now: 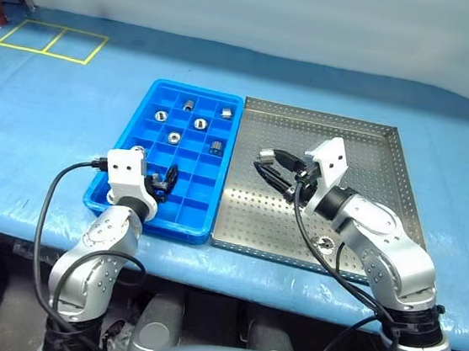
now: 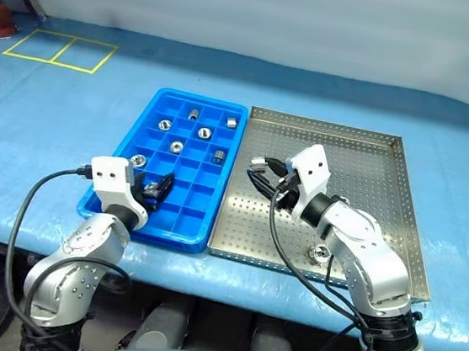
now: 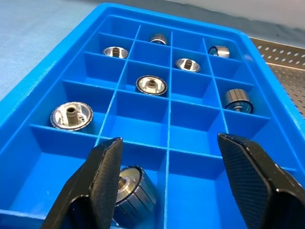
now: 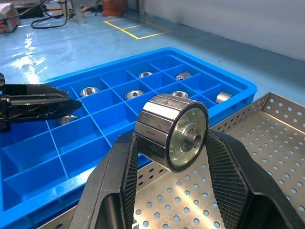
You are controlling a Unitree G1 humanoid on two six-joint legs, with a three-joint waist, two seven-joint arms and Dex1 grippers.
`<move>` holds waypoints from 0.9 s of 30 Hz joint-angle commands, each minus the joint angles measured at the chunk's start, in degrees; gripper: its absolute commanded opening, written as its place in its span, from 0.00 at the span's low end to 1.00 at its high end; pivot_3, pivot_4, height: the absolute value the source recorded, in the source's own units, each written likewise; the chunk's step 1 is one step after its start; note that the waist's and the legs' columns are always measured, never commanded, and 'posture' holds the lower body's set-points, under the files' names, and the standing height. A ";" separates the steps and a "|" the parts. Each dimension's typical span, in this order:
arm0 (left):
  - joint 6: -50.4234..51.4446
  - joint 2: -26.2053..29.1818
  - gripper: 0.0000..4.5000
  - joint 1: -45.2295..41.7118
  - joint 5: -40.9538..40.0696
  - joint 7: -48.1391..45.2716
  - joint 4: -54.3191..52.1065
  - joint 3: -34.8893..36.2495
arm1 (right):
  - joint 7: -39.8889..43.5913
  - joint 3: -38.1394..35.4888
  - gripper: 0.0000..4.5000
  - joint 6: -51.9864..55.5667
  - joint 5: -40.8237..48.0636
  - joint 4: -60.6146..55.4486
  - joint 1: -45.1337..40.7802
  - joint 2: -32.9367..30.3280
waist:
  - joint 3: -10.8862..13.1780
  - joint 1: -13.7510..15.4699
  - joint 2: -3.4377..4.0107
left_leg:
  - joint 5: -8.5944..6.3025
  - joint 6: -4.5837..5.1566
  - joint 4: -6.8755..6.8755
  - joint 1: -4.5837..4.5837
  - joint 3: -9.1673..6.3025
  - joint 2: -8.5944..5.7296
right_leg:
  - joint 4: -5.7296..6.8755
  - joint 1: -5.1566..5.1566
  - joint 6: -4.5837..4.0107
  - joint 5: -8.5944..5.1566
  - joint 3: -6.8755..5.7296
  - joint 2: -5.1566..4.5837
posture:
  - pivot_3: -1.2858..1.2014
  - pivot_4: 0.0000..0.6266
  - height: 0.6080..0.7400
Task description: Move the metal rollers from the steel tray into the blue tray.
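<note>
From the head camera, the left gripper (image 1: 169,177) hangs over the near rows of the blue tray (image 1: 143,119), while the right gripper (image 1: 267,169) hovers over the steel tray (image 1: 373,153) beside it, one loose roller (image 1: 326,243) lying behind it near that tray's front rim. In the left wrist view the fingers (image 3: 102,167) stand spread, a roller (image 3: 132,191) lying in the compartment just under one of them and seven more sitting in compartments ahead. In the right wrist view the fingers (image 4: 224,171) pinch a roller (image 4: 171,131) above the steel tray, with the blue tray just ahead.
</note>
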 commanded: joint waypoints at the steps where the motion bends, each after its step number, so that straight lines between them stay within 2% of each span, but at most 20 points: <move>1: -4.93 -0.20 0.78 -0.10 -2.54 -5.41 -3.58 0.06 | 0.16 -1.10 0.40 -0.14 0.37 -1.65 -1.49 0.51 | 0.00 -0.11 0.00 | 0.00 0.00 0.00 0.00 0.00 0.00 | 0.00 0.00 0.00 0.00 0.00 0.00 | 0.61 0.24 1.00; 5: -6.88 1.10 0.78 1.49 -7.47 -12.30 -6.34 0.46 | 0.85 1.39 0.40 0.20 -1.33 3.40 -4.86 1.91 | 0.00 -0.54 0.00 | 0.00 0.00 0.00 0.01 0.02 0.01 | 0.01 0.00 0.00 0.00 0.00 0.00 | 0.62 0.24 1.00; 10: -5.75 8.14 0.78 6.00 -9.68 -19.47 -10.37 -0.61 | 1.88 7.06 0.40 -0.22 -6.79 14.34 -12.71 4.11 | 0.00 -1.05 0.01 | 0.00 0.00 -0.02 0.10 0.05 0.03 | 0.07 0.01 -0.03 0.00 0.01 0.01 | 0.63 0.24 1.00; 15: -6.55 10.81 0.78 9.68 -9.83 -19.84 -12.77 0.62 | 6.71 11.54 0.40 -3.30 -10.10 23.61 -19.32 7.90 | -0.01 -0.62 0.01 | 0.00 0.01 -0.04 0.07 0.03 0.04 | 0.06 0.00 -0.05 -0.01 -0.01 0.01 | 0.65 0.24 1.00; 27: -7.40 9.84 0.78 12.21 -8.29 -17.52 -14.37 -1.54 | 11.73 14.23 0.40 -10.81 -15.70 41.54 -28.55 17.65 | -0.01 1.60 0.03 | 0.01 -0.01 -0.07 0.09 0.02 0.04 | 0.07 -0.01 -0.05 -0.01 -0.04 0.02 | 0.68 0.24 1.00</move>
